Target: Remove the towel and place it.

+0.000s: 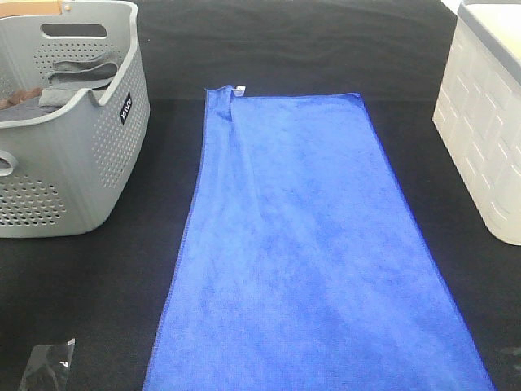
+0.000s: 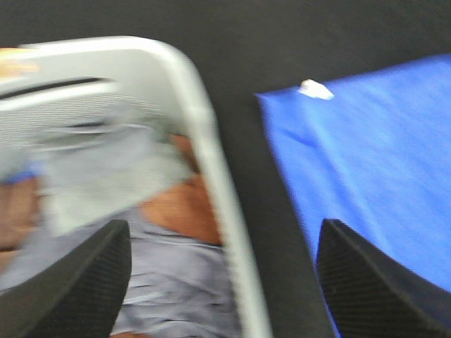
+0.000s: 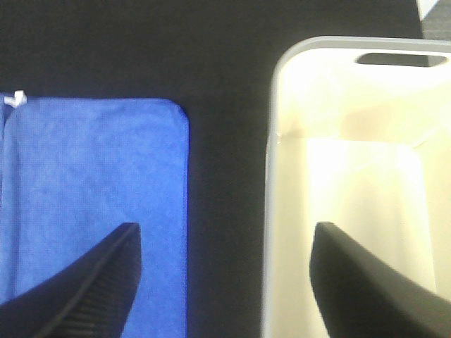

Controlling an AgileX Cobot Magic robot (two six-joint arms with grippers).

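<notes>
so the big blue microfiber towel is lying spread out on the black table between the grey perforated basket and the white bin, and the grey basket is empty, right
Not quite. The grey perforated plastic basket is not empty: the exterior high view shows grey cloth in it. The rest holds: the large blue microfiber towel lies spread on the black table between that basket and the white plastic bin.

A large royal-blue microfiber towel (image 1: pixel 313 252) lies flat along the middle of the black tabletop (image 1: pixel 309 49), running from the far middle to the near edge, its small white tag (image 1: pixel 240 90) at the far left corner. To its left, at the far left, stands a grey perforated plastic basket (image 1: pixel 89 163) with a grey cloth (image 1: pixel 77 77) and a brownish cloth (image 1: pixel 15 98) inside it. To the right, apart from the towel, stands a white plastic bin (image 1: pixel 484 130). A crumpled clear plastic wrapper (image 1: pixel 47 365) lies at the near left corner
</notes>
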